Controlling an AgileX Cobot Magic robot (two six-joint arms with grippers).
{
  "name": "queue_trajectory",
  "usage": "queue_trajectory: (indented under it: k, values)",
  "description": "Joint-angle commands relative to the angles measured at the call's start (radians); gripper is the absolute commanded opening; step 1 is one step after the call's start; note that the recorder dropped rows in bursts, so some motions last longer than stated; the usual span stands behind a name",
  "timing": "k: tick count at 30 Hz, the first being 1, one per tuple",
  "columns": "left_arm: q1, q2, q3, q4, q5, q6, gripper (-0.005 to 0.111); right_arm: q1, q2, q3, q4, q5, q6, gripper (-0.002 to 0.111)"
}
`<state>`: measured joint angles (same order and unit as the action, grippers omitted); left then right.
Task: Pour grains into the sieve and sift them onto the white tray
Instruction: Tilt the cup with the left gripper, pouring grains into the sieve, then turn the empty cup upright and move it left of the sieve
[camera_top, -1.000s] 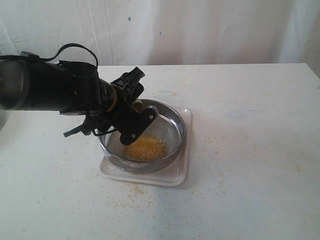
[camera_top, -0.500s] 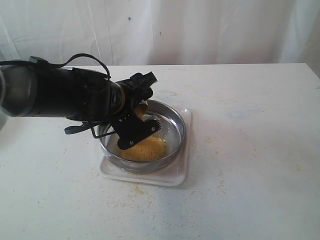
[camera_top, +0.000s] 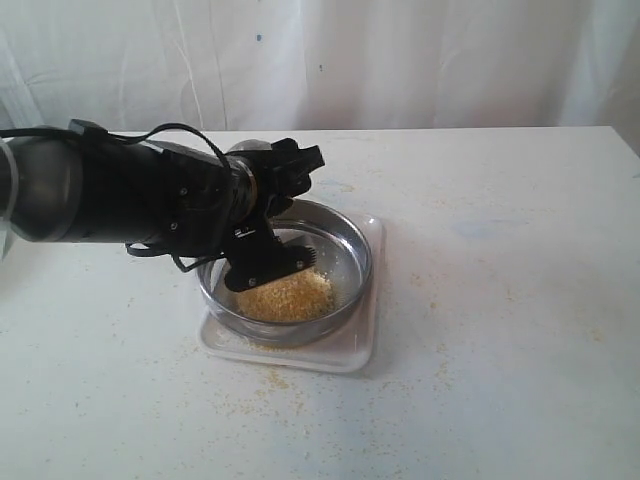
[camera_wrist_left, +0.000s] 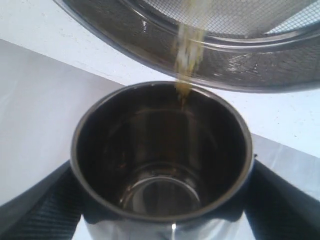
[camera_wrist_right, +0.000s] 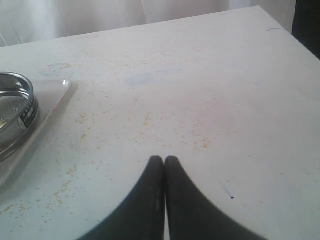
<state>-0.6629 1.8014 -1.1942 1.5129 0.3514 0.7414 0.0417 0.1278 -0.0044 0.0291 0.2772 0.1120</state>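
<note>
My left gripper (camera_top: 268, 222) is shut on a small steel cup (camera_wrist_left: 160, 165) and holds it tipped over the sieve (camera_top: 345, 250). Its black fingers (camera_wrist_left: 35, 210) press the cup on both sides. The cup's inside looks almost bare, and a thin stream of grains (camera_wrist_left: 187, 45) drops from its rim towards the mesh of the sieve (camera_wrist_left: 250, 70). A golden heap of grains (camera_top: 285, 297) lies in the sieve, which rests on the white tray (camera_top: 360, 345). My right gripper (camera_wrist_right: 164, 161) is shut with nothing in it, low over the table to the right of the tray (camera_wrist_right: 55, 92); the exterior view does not show it.
Stray grains (camera_top: 250, 385) speckle the white table (camera_top: 500, 300) in front of the tray and to its right (camera_wrist_right: 200, 142). A white curtain (camera_top: 420, 60) hangs behind the table. The black left arm (camera_top: 110, 195) reaches in from the left edge.
The left arm has rolled the cup further over and shifted slightly right above the sieve. The heap of grains has grown a little.
</note>
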Motion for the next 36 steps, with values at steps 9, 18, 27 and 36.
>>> queue_trajectory:
  k: [9, 18, 27, 36]
  values:
    - [-0.028, 0.039, 0.031, 0.164, 0.089, -0.011, 0.000, -0.003, 0.004, 0.004, 0.003, -0.002, -0.002, 0.000]
    - [-0.072, 0.083, 0.035, 0.232, 0.159, -0.092, 0.000, -0.003, 0.004, 0.004, 0.003, -0.002, -0.002, 0.000]
    - [-0.118, 0.082, 0.029, 0.232, 0.171, -0.099, 0.000, -0.003, 0.004, 0.004, 0.001, -0.002, -0.002, 0.000]
    - [-0.123, 0.073, 0.029, 0.232, 0.124, -0.172, 0.000, -0.003, 0.004, 0.004, 0.003, -0.002, -0.002, 0.000]
